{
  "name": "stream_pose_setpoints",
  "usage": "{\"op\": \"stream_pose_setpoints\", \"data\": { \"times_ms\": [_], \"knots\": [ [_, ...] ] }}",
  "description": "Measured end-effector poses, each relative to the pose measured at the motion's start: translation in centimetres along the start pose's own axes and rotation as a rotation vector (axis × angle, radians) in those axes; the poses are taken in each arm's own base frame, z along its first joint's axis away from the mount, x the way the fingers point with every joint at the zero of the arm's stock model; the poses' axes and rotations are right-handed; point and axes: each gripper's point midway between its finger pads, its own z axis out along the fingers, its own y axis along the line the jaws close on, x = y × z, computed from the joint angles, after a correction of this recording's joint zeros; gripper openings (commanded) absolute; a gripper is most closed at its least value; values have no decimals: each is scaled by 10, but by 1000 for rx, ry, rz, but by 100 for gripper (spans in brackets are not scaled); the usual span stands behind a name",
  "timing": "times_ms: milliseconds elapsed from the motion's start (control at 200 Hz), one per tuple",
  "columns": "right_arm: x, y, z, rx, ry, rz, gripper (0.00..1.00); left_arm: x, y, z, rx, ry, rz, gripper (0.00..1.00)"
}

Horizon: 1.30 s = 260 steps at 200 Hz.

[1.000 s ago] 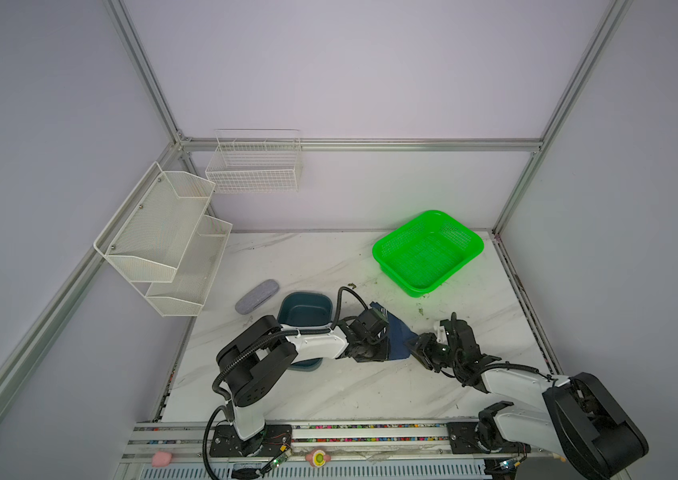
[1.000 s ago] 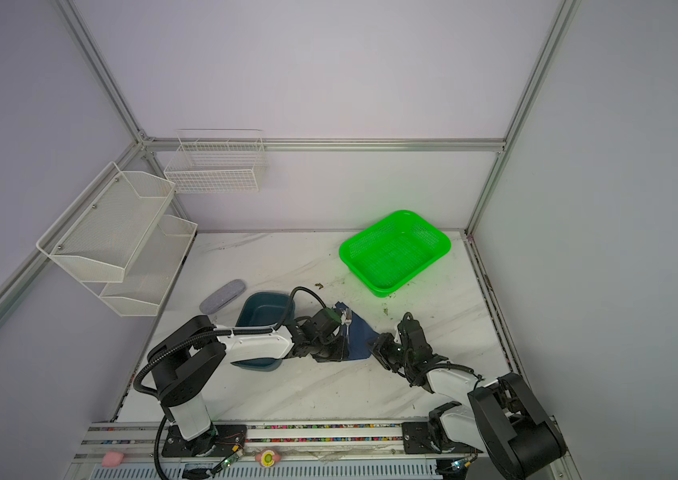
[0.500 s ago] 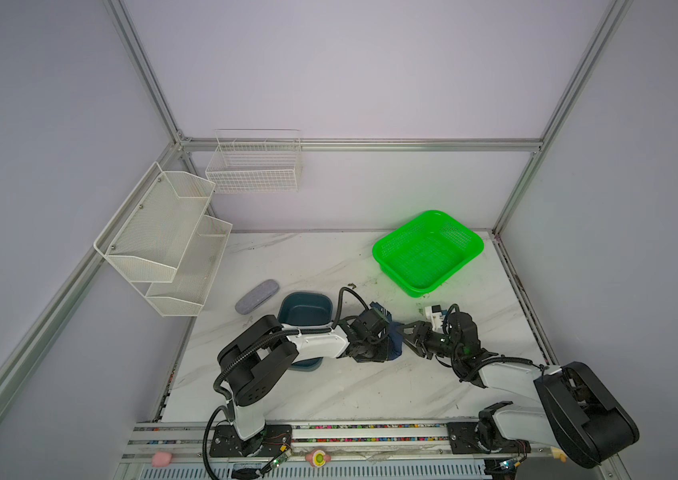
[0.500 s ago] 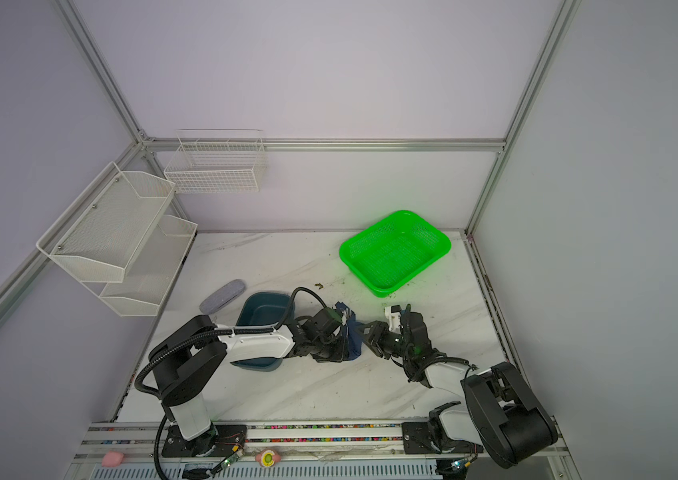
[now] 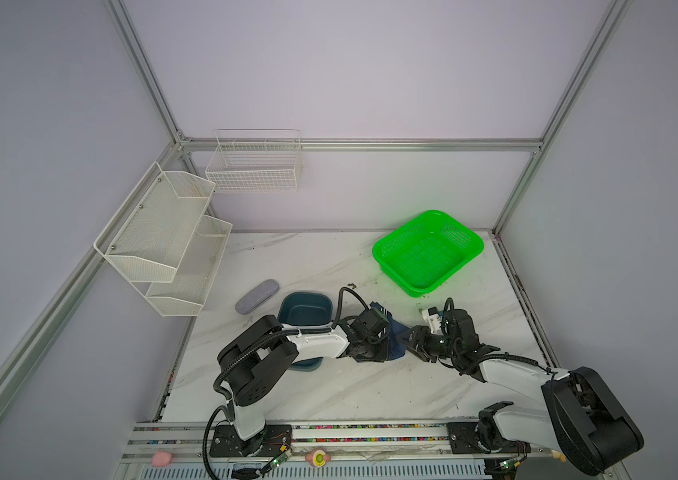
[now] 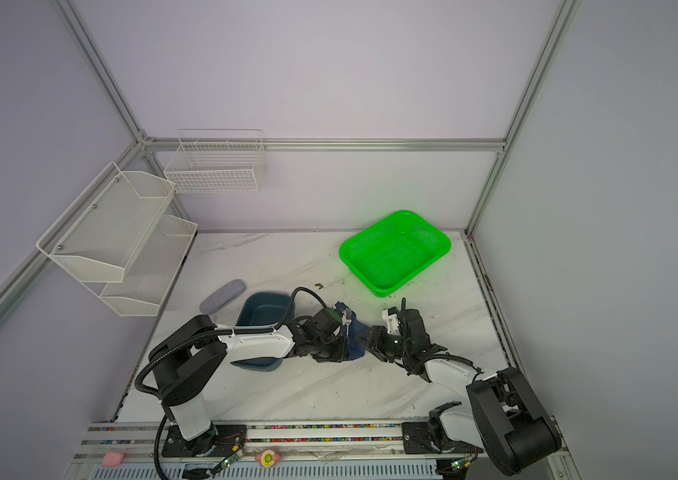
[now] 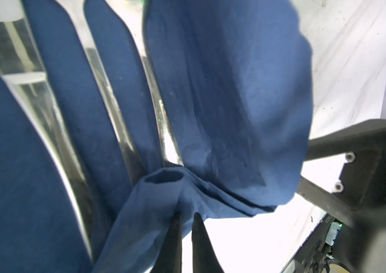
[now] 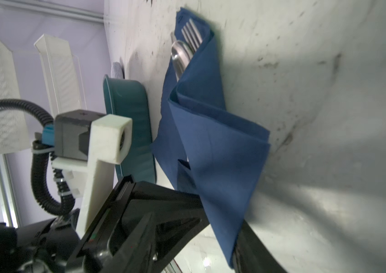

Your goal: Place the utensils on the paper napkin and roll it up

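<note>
The navy paper napkin (image 5: pixel 396 337) (image 6: pixel 356 337) lies between the two grippers, folded partly over the utensils. In the right wrist view the napkin (image 8: pixel 213 141) wraps them, and fork tines (image 8: pixel 190 32) and a spoon bowl (image 8: pixel 180 53) stick out at its far end. Three shiny handles (image 7: pixel 163 118) cross the napkin (image 7: pixel 234 94) in the left wrist view. My left gripper (image 7: pixel 185 216) (image 5: pixel 372 347) is shut on a bunched napkin edge. My right gripper (image 8: pixel 199 243) (image 5: pixel 410 340) stands open, with a napkin flap draped against one finger (image 8: pixel 253 250). The fork (image 6: pixel 347 320) shows in a top view.
A dark teal tray (image 5: pixel 305 309) sits just left of the napkin, partly under the left arm. A grey oblong case (image 5: pixel 257 291) lies further left. A green basket (image 5: pixel 426 253) stands at the back right. White mesh shelves (image 5: pixel 163 241) and a wire basket (image 5: pixel 254 166) hang on the walls.
The right gripper has moved left up to the napkin and its jaws have widened. The napkin's right side now lies folded narrower over the utensils. The left gripper kept its hold.
</note>
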Motion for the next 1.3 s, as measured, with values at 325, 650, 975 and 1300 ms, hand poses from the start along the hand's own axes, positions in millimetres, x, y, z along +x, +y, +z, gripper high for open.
{"op": "stream_pose_setpoints", "data": {
  "times_ms": [325, 650, 975, 1300],
  "knots": [
    [16, -11, 2, 5, 71, 33, 58, 0, 0, 0, 0, -1, -1, 12],
    [19, -22, 1, 71, 87, 39, 58, -1, -1, -1, 5, -4, -2, 12],
    [5, -28, 3, 75, -9, 65, 58, -1, -1, -1, 2, -3, -1, 11],
    [-30, 6, 4, 10, -96, -43, 56, -3, 1, -2, -5, -13, -3, 11]
  ]
}}
